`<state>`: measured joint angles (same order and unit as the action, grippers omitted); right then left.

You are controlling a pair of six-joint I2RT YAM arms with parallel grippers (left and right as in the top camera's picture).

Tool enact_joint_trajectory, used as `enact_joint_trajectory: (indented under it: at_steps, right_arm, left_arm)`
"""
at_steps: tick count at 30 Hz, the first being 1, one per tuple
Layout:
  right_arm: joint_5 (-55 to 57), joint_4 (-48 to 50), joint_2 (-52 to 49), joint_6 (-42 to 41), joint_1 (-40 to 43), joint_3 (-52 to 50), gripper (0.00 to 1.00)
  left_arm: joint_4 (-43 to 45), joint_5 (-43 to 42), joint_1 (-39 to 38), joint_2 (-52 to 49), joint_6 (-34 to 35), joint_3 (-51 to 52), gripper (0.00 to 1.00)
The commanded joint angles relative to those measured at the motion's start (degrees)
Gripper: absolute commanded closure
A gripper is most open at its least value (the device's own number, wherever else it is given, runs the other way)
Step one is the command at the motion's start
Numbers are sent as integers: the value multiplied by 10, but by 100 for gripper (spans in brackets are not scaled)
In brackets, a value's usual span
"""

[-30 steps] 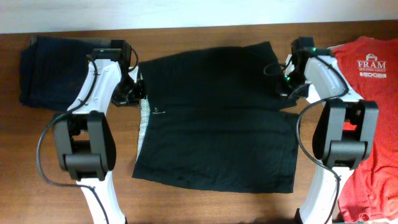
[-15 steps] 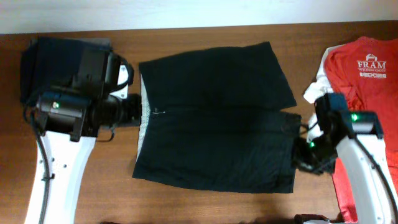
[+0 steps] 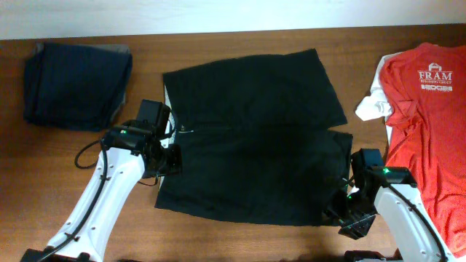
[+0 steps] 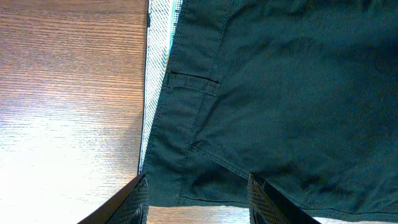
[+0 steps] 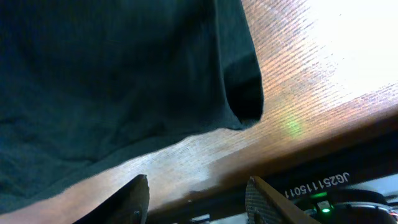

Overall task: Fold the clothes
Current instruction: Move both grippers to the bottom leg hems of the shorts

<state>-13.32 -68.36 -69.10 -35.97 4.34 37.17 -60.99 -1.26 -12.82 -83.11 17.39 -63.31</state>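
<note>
Clothes [image 3: 251,135]: we see them spread flat on the table [image 3: 240,240].
Left gripper [image 4: 198,202]: fingers wide apart, hovering over the clothes' near waistband [image 4: 155,62] corner.
Right gripper [image 5: 198,200]: wide apart, empty, just off the clothes' near hem corner.

surface [image 3: 240,44]: brown wood grain, bright glare in both wrist views | red T-shirt [image 3: 429,145]: at surface's right end, lying flat, white "FRAM" print toward far edge | white fabric patch [image 3: 372,109]: touching T-shirt's inner side | navy folded bundle [image 3: 76,84]: surface's far left corner, greyish strip along its far edge
</note>
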Motion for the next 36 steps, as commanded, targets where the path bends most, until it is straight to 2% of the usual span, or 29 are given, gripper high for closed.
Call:
enact_joint_trajectory:
  at_steps: [1,4,9,11,12,13,14,15,16,20,21,22,24,27,28,29,30,31,32,36]
  right_arm:
    - [50,3,1,-66,2,-6,45]
    - [79,14,1,-110,2,-6,36]
    - [113,57,1,-137,2,-7,37]
    - [114,62,1,-139,2,-7,43]
    - [115,66,1,-141,2,-7,43]
    - [117,70,-4,-141,2,-7,38]
    - [122,72,-17,-141,2,-7,46]
    - [121,80,-30,-141,2,-15,62]
    - [121,94,-42,-141,2,-31,59]
    - [108,123,-74,-138,2,-46,59]
    - [108,123,-74,-138,2,-46,55]
    - [105,122,-74,-138,2,-46,17]
    - [82,108,-74,-134,2,-40,31]
    - [61,107,-71,-123,2,-22,33]
    - [65,108,-71,-123,2,-22,39]
    - [65,110,-71,-123,2,-22,56]
    - [66,112,-71,-123,2,-22,69]
    - [72,112,-71,-123,2,-22,92]
    - [78,111,-71,-123,2,-22,96]
    - [80,112,-71,-108,2,-22,96]
  left_arm:
    - [-1,-4,-3,7,2,4,48]
    - [-1,-4,-3,7,2,4,48]
    - [-1,-4,-3,7,2,4,48]
    - [-1,-5,-3,7,2,4,48]
    - [-1,-4,-3,7,2,4,48]
    - [-1,-4,-3,7,2,4,47]
    - [-1,-4,-3,7,2,4,47]
    - [-1,-4,-3,7,2,4,47]
    - [-1,-4,-3,7,2,4,47]
    - [-1,-4,-3,7,2,4,47]
    - [-1,-4,-3,7,2,4,47]
    - [-1,-5,-3,7,2,4,47]
    - [-5,-4,-3,7,2,4,47]
    - [-5,-4,-3,7,2,4,47]
    - [-5,-4,-3,7,2,4,47]
    - [-5,-4,-3,7,2,4,47]
    - [-5,-4,-3,7,2,4,47]
    - [-5,-4,-3,7,2,4,47]
    - [-5,-4,-3,7,2,4,47]
    - [-5,-4,-3,7,2,4,46]
